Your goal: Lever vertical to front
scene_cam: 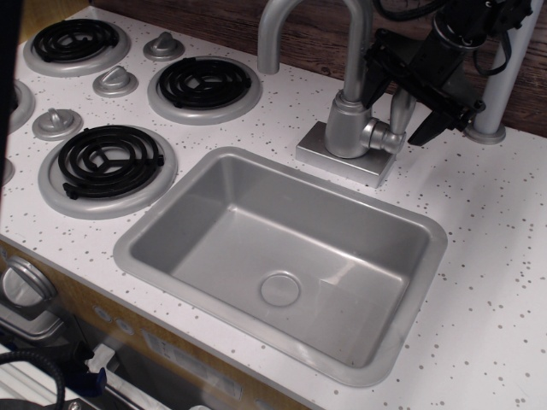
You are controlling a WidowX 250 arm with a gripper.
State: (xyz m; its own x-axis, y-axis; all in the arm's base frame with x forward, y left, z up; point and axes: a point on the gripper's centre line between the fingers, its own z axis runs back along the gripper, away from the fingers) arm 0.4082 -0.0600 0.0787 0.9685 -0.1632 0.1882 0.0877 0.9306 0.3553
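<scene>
**Inspector:** Position of the lever (399, 114)?

**Assistant:** It stands upright on the round side hub at the right of the faucet base (347, 135), rising just right of the gooseneck spout (309, 26).

**Inspector:** And the gripper (402, 96)?

**Assistant:** Black, coming in from the upper right, tilted. Its fingers are spread wide and hold nothing. One finger (379, 73) lies behind the spout's riser; the other (430, 126) points down to the right of the lever. The lever sits between them. I cannot tell whether either finger touches it.

**Inspector:** Obstructions?

**Assistant:** The spout's riser stands just left of the lever, close to the left finger. The grey pole (504, 73) with its flared foot stands just right of the gripper, near the right finger. A dark wood-grain back wall (316, 38) runs behind all of it.

**Inspector:** Surroundings?

**Assistant:** The sink (162, 213) lies in front of the faucet plate. Coil burners (203, 83) and grey knobs (114, 82) occupy the speckled white counter (496, 256) to the left, well apart from the faucet.
</scene>
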